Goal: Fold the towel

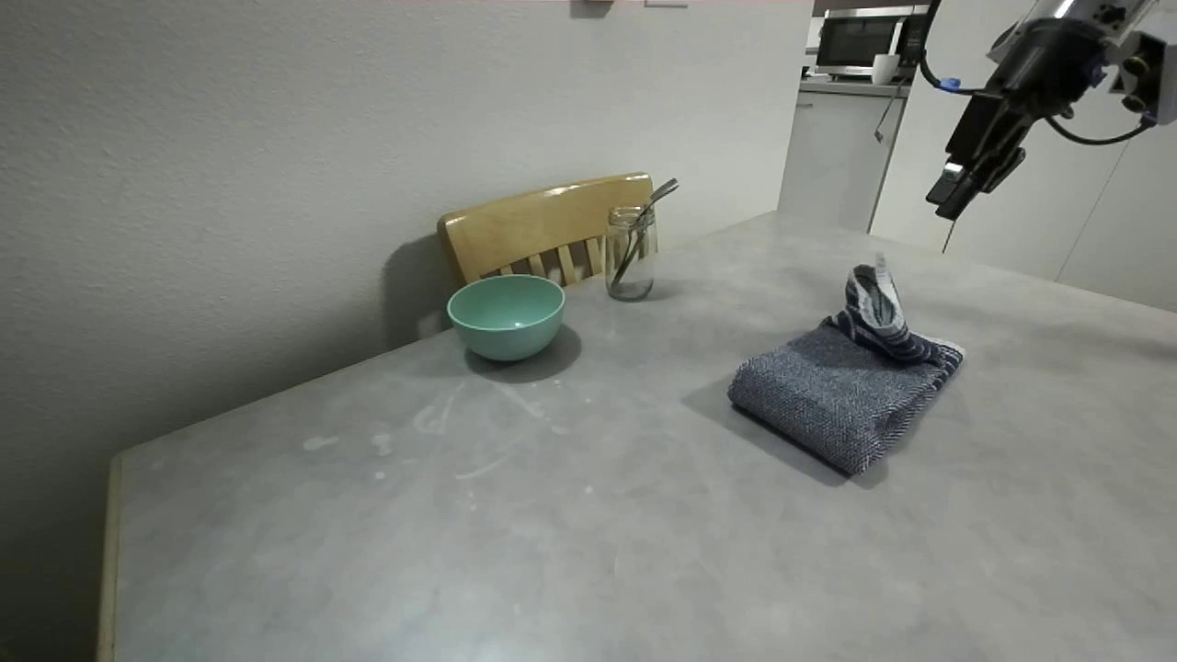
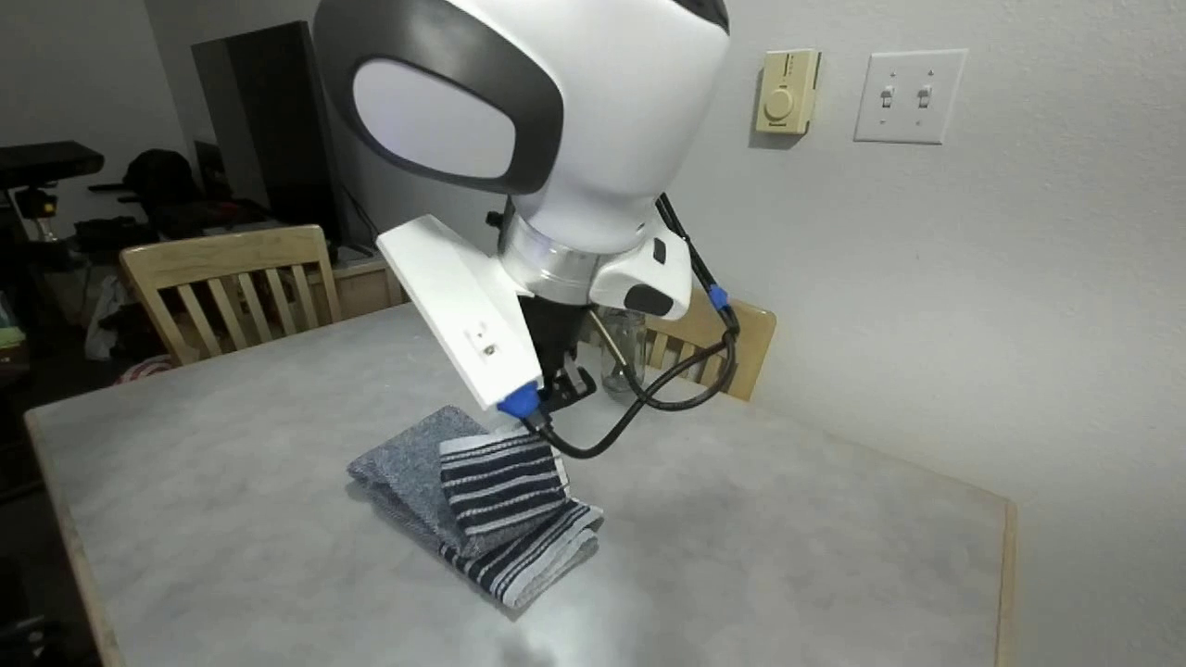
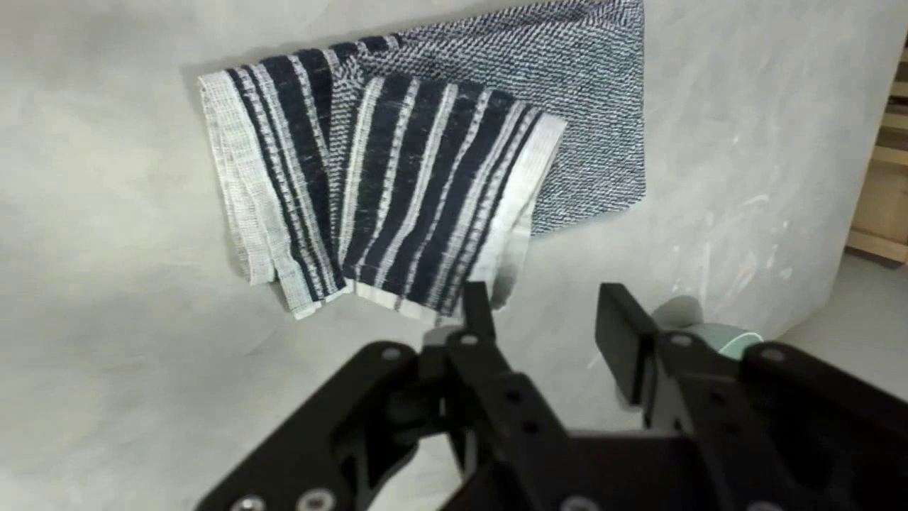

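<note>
The grey-blue towel lies folded into a thick compact pad on the table. One striped navy and white end stands up in a raised, curled flap in an exterior view. In the other-angle exterior view the towel shows this striped flap folded back over the pad, with a second striped end beneath. In the wrist view the towel lies ahead of the fingers, its flap slanting across the pad. My gripper is open and empty. In an exterior view the gripper hangs above the table, apart from the towel. It also shows partly hidden.
A teal bowl stands near the table's wall-side edge. A glass jar with a utensil stands beside it. Wooden chairs stand at the table edges. The grey table extends around the towel.
</note>
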You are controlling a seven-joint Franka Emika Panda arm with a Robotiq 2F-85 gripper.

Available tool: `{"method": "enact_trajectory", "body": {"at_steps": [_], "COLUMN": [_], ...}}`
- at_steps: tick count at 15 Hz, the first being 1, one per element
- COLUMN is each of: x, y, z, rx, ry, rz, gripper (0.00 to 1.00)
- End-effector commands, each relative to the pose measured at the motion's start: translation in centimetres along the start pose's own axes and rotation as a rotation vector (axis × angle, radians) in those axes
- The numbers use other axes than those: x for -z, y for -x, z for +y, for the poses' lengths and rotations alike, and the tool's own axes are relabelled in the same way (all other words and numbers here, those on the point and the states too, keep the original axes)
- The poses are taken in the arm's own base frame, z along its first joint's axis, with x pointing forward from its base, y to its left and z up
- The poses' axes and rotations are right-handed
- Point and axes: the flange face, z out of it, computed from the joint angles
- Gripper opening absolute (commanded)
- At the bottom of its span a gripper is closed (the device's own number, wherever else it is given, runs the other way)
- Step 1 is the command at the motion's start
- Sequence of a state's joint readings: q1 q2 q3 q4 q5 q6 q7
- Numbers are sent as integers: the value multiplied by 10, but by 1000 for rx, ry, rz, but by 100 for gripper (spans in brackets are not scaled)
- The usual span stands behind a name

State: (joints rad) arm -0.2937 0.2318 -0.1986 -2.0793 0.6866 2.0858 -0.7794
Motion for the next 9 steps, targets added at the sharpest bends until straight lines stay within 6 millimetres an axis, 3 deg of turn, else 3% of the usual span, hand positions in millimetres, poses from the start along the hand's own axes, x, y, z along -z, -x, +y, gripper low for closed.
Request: {"method": "enact_trajectory", "body": {"at_steps": [1,5,8,9], "x": [14,21,1,-11], "y": [0,-4,-5,-4], "z": [-18,-62,-107,-114], "rx": [-41,-32,-123,-158], "ry": [94,161,212,254], "rz": [25,45,21,9], "gripper": [73,99,100,100]}}
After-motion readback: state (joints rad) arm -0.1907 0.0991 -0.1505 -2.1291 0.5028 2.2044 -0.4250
